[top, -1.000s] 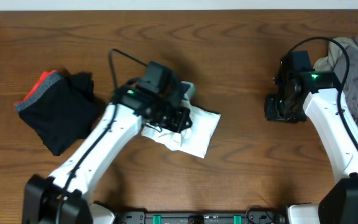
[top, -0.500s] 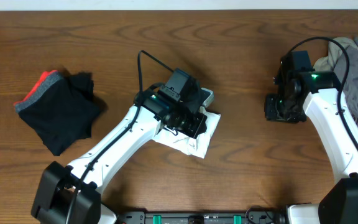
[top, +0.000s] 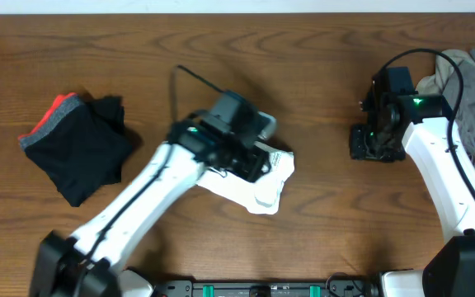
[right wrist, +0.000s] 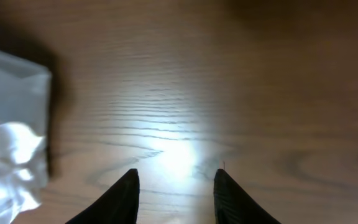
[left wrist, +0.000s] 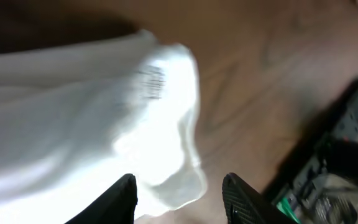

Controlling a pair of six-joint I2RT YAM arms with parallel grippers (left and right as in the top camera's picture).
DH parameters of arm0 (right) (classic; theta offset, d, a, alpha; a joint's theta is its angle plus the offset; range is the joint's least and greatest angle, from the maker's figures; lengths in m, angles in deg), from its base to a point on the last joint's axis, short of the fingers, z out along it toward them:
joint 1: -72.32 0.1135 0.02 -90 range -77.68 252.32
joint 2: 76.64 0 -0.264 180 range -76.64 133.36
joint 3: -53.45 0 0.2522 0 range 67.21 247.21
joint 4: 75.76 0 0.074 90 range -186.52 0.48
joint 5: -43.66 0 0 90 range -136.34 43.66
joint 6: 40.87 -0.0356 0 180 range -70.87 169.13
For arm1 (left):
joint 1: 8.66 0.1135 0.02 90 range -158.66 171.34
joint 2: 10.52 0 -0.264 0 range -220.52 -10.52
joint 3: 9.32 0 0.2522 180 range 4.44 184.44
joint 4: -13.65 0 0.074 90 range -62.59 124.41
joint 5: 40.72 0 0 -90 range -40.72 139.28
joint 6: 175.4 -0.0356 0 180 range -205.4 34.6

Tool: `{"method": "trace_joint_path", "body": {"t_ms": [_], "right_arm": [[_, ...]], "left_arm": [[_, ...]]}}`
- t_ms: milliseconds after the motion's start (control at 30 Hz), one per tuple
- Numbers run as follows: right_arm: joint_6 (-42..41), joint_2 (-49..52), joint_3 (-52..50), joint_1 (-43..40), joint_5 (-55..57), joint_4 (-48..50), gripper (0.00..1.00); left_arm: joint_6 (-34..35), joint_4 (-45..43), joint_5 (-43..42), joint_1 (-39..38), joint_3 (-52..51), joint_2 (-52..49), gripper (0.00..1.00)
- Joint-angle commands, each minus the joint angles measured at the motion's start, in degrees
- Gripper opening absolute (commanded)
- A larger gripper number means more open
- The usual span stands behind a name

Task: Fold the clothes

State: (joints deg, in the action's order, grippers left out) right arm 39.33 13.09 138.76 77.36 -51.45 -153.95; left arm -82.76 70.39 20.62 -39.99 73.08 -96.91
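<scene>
Centre frame: white T-shirt point(top: 262, 190) bundled on bench point(top: 336, 239) | left gripper point(left wrist: 178, 185) jaws apart over it | right gripper point(right wrist: 174, 180) jaws apart, empty | we judge fold set-down step; next, lift clear without snagging.

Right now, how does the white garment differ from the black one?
The white garment lies mid-table, partly under the left claw; the black garment lies far left, clear of both arms. The white one shows a small patch of dark print; the black one has a grey and red band along one edge. Both are compact bundles on the table.
</scene>
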Motion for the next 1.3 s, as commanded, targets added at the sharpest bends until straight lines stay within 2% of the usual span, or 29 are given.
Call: {"method": "trace_joint_path", "body": {"t_ms": [0, 133, 400, 433, 567, 733, 833, 1100, 1267], "right_arm": [[10.1, 0.0, 0.6, 0.6, -14.1, 1.1, 0.35], [16.2, 0.0, 0.6, 2.4, -27.1, 2.5, 0.31], [15.4, 2.4, 0.5, 9.4, -36.6, 8.3, 0.31], [14.1, 3.0, 0.5, 10.2, -37.3, 9.6, 0.31], [5.5, 5.9, 0.5, 12.7, -39.0, 16.9, 0.30], [-2.6, 11.1, 0.5, 14.0, -48.8, 25.4, 0.28], [-4.9, 14.7, 0.5, 14.9, -53.4, 28.1, 0.29], [-4.9, 23.2, 0.5, 16.5, -56.1, 28.3, 0.28], [-4.5, 27.2, 0.5, 16.3, -52.4, 28.2, 0.29]], "left_arm": [[-1.3, 1.9, 5.9, 4.6, 2.1, 5.2, 0.47], [-1.3, 5.4, 6.3, 9.4, 1.9, 6.0, 0.47], [-0.8, 9.4, 6.3, 11.3, -1.4, 1.5, 0.45], [-0.3, 9.7, 6.3, 11.3, -1.4, 0.7, 0.42], [2.2, 9.4, 6.2, 11.3, -1.5, -2.0, 0.41], [3.5, 9.0, 6.2, 11.3, -1.5, -4.6, 0.40], [3.9, 9.0, 6.2, 11.3, -1.5, -6.0, 0.40], [4.4, 9.0, 6.2, 11.3, -1.6, -11.6, 0.40], [4.6, 8.9, 6.2, 11.3, -2.1, -16.7, 0.40]]}}
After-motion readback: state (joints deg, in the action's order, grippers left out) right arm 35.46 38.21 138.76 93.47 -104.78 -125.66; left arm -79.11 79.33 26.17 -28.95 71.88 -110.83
